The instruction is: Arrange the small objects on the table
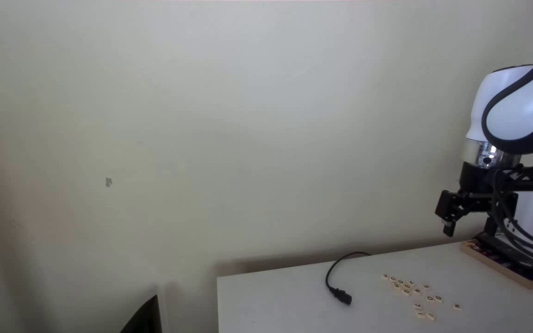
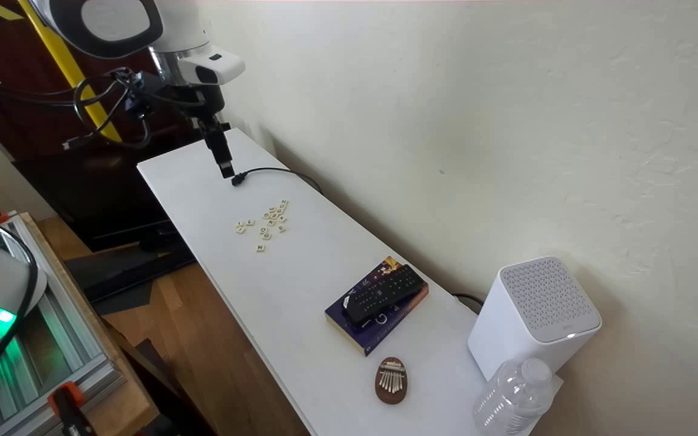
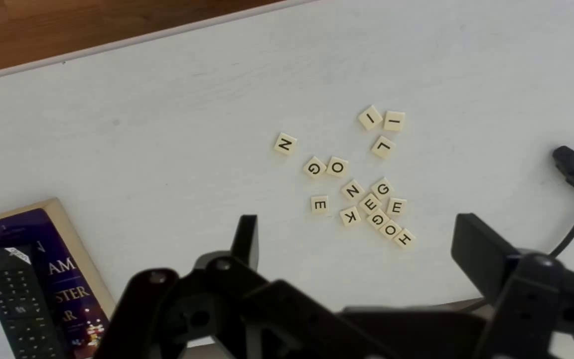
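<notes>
- Nearby: black cable (image 3: 573, 172) on the table (image 3: 192, 124), plug well apart from the letter tiles (image 3: 370, 204), cord running to the edge at the wall (image 2: 506, 121).
- Opposite side of the tiles: book (image 2: 388, 327), remote (image 2: 383, 293) resting on it; thumb piano (image 2: 391, 380) near, not touching.
- White boxy device (image 2: 506, 330) by the wall.
- Container: clear bottle (image 2: 509, 402), upright beside the device, contact unclear; contents cannot be made out.
- Tiles: scattered face up, some touching.
- My gripper (image 3: 359, 239): released, jaws spread wide, above the table.
</notes>
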Robot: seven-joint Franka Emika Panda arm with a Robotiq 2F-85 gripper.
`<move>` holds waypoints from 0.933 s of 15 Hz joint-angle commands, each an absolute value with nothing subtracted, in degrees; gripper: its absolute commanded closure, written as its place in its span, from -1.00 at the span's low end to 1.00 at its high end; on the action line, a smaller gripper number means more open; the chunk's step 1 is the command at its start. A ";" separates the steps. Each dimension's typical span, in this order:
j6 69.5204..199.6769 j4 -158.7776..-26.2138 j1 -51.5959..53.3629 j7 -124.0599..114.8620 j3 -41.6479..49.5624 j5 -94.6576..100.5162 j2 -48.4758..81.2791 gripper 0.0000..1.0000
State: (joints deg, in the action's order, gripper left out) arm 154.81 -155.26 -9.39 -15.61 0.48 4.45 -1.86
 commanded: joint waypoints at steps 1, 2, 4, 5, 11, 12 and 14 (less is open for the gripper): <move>155.25 -153.88 -7.65 -13.62 2.37 0.81 1.79 -1.00; 155.18 -153.79 -7.44 -13.21 2.57 -0.40 2.39 -1.00; 155.50 -153.67 -7.07 -11.69 2.73 -3.29 3.80 -1.00; 155.46 -153.41 -6.91 -10.24 2.56 -5.39 4.71 -1.00; 153.70 -149.92 -6.49 -1.63 0.58 -15.24 10.12 -1.00; 153.55 -149.21 -6.53 -0.87 0.31 -15.93 11.09 -1.00; 153.34 -147.93 -6.83 0.92 -0.42 -17.36 12.82 -1.00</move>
